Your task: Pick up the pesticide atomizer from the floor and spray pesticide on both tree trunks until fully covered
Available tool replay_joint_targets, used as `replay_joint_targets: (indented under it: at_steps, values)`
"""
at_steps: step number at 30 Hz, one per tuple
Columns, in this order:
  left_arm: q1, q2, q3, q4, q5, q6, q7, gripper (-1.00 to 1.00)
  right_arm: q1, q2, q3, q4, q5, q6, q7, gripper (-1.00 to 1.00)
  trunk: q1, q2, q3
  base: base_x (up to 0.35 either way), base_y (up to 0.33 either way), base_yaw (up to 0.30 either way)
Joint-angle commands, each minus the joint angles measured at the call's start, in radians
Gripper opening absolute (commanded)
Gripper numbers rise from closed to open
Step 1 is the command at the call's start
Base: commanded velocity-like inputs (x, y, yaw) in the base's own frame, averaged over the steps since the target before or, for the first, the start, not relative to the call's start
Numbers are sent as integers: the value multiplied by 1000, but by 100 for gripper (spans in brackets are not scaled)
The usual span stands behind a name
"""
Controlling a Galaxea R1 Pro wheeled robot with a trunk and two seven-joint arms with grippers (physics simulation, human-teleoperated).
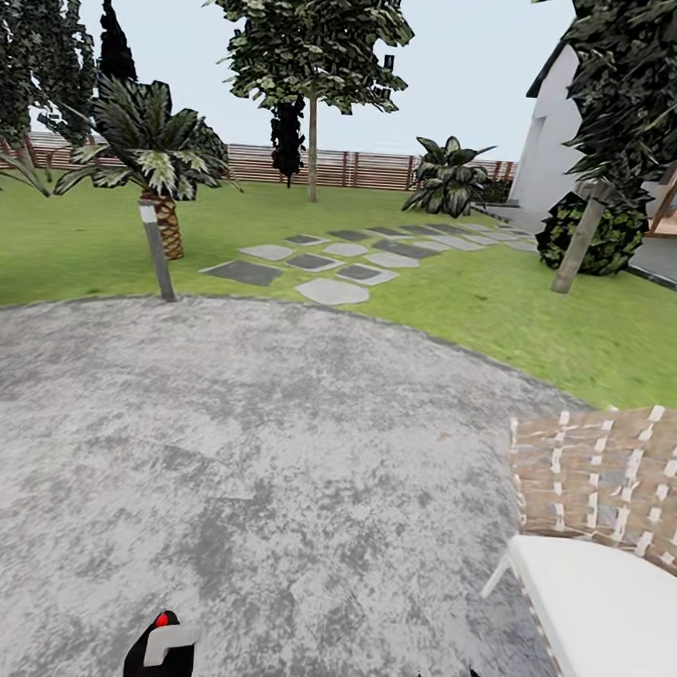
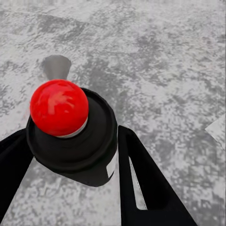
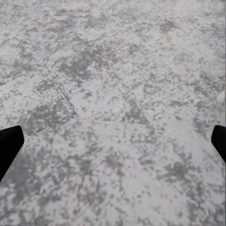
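Held already: pesticide atomizer (image 2: 70, 129) clamped between the two dark fingers (image 2: 146, 183) of the left gripper (image 2: 70, 155), lifted clear of the floor (image 1: 271, 455), red top (image 2: 59, 107) toward the wrist camera. Seen too in the head view as a dark shape with a red dot at the bottom edge (image 1: 162, 648). Right gripper (image 3: 113, 141) spread wide over bare paving, nothing between its fingertips.

Probably light and rigid, a small hard bottle; smooth rounded body likely slippery, so best gripped around the dark waist below the red ball, as now, never on the ball itself. Nozzle direction hard to tell from here.

Around the floor: near tree trunk (image 1: 577, 248) beyond the paving's far right edge, leaning, rising from the lawn (image 1: 501, 308) in front of a dark round bush (image 1: 615, 240). Farther tree trunk (image 1: 313, 152) well beyond the paving, past the stepping stones (image 1: 333, 268), just before the fence (image 1: 379, 171). Short palm (image 1: 159, 167) and a slim lamp post (image 1: 157, 252) at the paving's far left edge, not to be sprayed. Woven chair (image 1: 608, 515) with white cushion on the paving's right side, close to the right arm: main obstacle for a turn toward the near trunk. Open grass otherwise.
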Motion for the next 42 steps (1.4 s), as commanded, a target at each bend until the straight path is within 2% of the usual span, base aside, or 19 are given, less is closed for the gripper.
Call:
replay_joint_targets:
  at_steps: [1, 9, 17, 28, 33, 42]
  values:
    - [-1, -1, 5, 1, -10, -3, 4, -100, 0, 0, -9, 1, 2, -5, 9, 100, 0, 0, -1, 340, 15, 0]
    - [-1, -1, 4, 1, -10, -3, 4, -100, 0, 1, -7, 18, 2, -7, 10, 100, 0, 0, -1, 340, 77, 0]
    - [-1, -1, 4, 1, -10, -4, 4, -100, 0, 6, -7, 134, 2, -5, 11, 100, 0, 0, -1, 340, 100, 0]
    - [-1, -1, 5, 1, -10, -3, 4, -100, 0, 5, -6, 159, 4, -3, 13, 100, 0, 0, -1, 340, 97, 0]
    - [-1, -1, 5, 1, -10, -3, 4, -100, 0, 4, -6, 202, 4, -2, 12, 100, 0, 0, -1, 340, 72, 0]
    - [-1, -1, 5, 1, -10, -3, 4, -100, 0, 3, -7, 205, 4, -2, 12, 100, 0, 0, -1, 340, 5, 0]
